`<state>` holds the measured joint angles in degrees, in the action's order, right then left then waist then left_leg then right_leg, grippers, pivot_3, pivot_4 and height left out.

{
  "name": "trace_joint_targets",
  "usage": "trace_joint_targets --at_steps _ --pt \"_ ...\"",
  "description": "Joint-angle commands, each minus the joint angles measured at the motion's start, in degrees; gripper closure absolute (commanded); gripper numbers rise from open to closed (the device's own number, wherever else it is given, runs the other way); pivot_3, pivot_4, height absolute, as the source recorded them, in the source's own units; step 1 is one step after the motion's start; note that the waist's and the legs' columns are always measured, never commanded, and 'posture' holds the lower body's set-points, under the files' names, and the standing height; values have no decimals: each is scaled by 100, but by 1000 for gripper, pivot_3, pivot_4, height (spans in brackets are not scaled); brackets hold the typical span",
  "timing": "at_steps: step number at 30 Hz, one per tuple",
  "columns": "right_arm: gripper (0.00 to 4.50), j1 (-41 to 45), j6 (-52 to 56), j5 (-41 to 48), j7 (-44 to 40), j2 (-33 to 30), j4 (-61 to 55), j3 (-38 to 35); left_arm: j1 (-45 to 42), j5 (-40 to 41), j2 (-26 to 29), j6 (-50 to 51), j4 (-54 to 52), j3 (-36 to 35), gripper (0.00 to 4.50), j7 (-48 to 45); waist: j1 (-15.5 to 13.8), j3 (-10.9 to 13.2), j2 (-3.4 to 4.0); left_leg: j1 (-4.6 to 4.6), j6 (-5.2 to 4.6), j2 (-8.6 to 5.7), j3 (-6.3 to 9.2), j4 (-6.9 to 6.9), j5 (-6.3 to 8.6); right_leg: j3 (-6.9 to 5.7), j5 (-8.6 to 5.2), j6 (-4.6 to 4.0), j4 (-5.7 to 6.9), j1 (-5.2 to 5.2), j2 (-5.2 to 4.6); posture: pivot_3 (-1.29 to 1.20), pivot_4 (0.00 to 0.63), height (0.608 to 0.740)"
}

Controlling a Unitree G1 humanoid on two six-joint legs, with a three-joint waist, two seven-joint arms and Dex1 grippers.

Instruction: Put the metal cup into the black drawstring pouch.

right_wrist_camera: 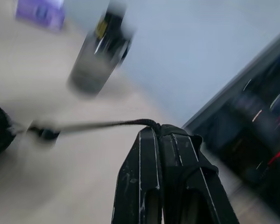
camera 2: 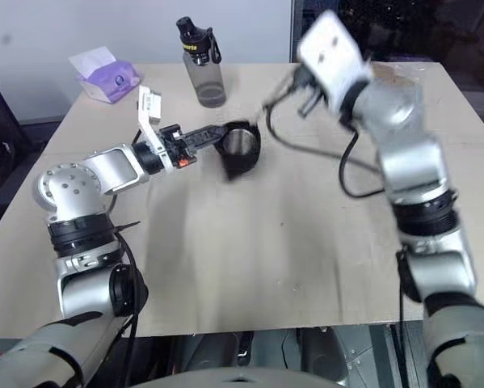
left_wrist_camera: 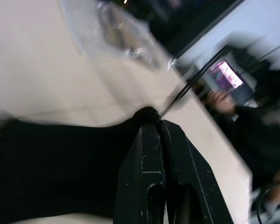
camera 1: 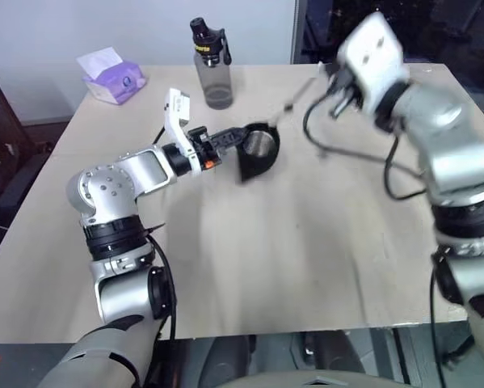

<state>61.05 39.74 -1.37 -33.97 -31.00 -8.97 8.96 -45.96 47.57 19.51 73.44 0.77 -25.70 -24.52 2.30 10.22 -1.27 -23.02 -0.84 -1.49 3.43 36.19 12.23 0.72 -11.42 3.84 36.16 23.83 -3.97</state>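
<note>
The black drawstring pouch [camera 1: 254,164] hangs just above the table, mouth turned toward me. The metal cup [camera 1: 260,145] shows as a shiny rim inside that mouth. My left gripper [camera 1: 232,137] reaches in level from the left and is shut on the pouch's rim; the left wrist view shows its fingers [left_wrist_camera: 149,154] pinching black cloth [left_wrist_camera: 60,168]. My right gripper [right_wrist_camera: 156,129] is raised high at the back right, shut on the thin dark cord [right_wrist_camera: 97,125]. The cord [camera 1: 300,93] runs taut from the pouch up to that hand.
A grey translucent bottle [camera 1: 213,73] with a black cap stands behind the pouch. A purple tissue pack [camera 1: 112,78] lies at the table's far left corner. The wooden table [camera 1: 290,267] stretches bare toward me.
</note>
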Motion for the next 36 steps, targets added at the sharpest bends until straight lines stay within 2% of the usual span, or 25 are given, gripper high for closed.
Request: trace_joint_targets --at_steps 1,4,6,11,14,17,19,25,27,29,30,32,36 --pt "4476 801 -27 49 -282 -35 213 24 207 245 -118 -308 -343 -120 4500 36 10 3 4 -1 0 -2 -12 0 0 14 1 1 -1 5 -4 0 150 740" --pt "4500 1109 51 106 -400 59 195 96 275 161 -128 -699 -755 163 3732 -36 -1 3 3 -15 0 -1 -13 3 0 15 2 1 -3 15 -6 0 150 740" --pt "4500 1105 75 128 -507 44 115 144 272 -94 -45 -1098 -1051 599 2842 -171 -30 1 1 -47 2 1 -4 13 -2 6 2 0 -1 41 -6 0 150 740" --pt "4500 964 251 198 -721 -28 -220 193 -150 -500 30 -1864 -1202 1436 2842 -517 -160 1 0 -83 25 -10 -8 17 -16 11 4 0 -3 70 -19 0 150 740" --pt "4500 917 365 239 -759 -18 -363 213 -439 -743 22 -2255 -967 1803 2842 -759 -159 1 0 -86 25 -18 -6 17 -15 7 4 0 -5 70 -18 0 150 740" --pt "4500 882 488 286 -784 -17 -524 232 -763 -1316 13 -2904 -513 2360 2842 -1047 -156 1 0 -85 24 -17 -7 17 -15 6 4 0 -5 71 -15 0 150 740" --pt "4500 868 564 293 -791 -23 -614 246 -962 -1613 -68 -3285 -104 2516 2842 -1073 -151 1 0 -85 24 -18 -15 17 -15 5 4 0 -3 71 -14 0 150 740" --pt "4500 813 808 300 -787 -97 -861 250 -1319 -1770 -360 -3812 503 2630 2842 -1435 -138 1 1 -85 21 -15 -22 17 -15 6 3 1 2 78 -12 0 150 740" --pt "4500 808 879 299 -767 -134 -927 228 -1405 -1887 -449 -3949 721 2704 3378 -1515 -145 1 1 -87 16 -15 -24 17 -11 3 3 1 2 78 -12 0 150 740" --pt "4500 819 989 336 -752 -149 -1001 167 -1472 -1984 -559 -4135 917 2758 4255 -1620 -146 1 1 -87 -1 -16 -26 19 -2 4 3 1 3 77 -12 0 150 740" --pt "4500 830 1048 358 -744 -150 -1033 141 -1508 -2016 -622 -4208 1008 2770 4415 -1646 -146 1 1 -87 -1 -16 -26 20 -2 5 3 1 4 77 -12 0 150 740" --pt "4500 838 1118 360 -718 -184 -1090 109 -1550 -2048 -750 -4269 1233 2782 4414 -1687 -147 1 1 -87 -2 -16 -27 22 -2 3 3 1 6 77 -12 0 150 740" --pt "4500 1050 1365 487 -527 -230 -1044 -324 -1273 -2721 -746 -4681 1995 3285 4414 -1862 -142 1 1 -86 -3 -16 -36 24 -2 4 3 1 13 78 -11 0 150 740"
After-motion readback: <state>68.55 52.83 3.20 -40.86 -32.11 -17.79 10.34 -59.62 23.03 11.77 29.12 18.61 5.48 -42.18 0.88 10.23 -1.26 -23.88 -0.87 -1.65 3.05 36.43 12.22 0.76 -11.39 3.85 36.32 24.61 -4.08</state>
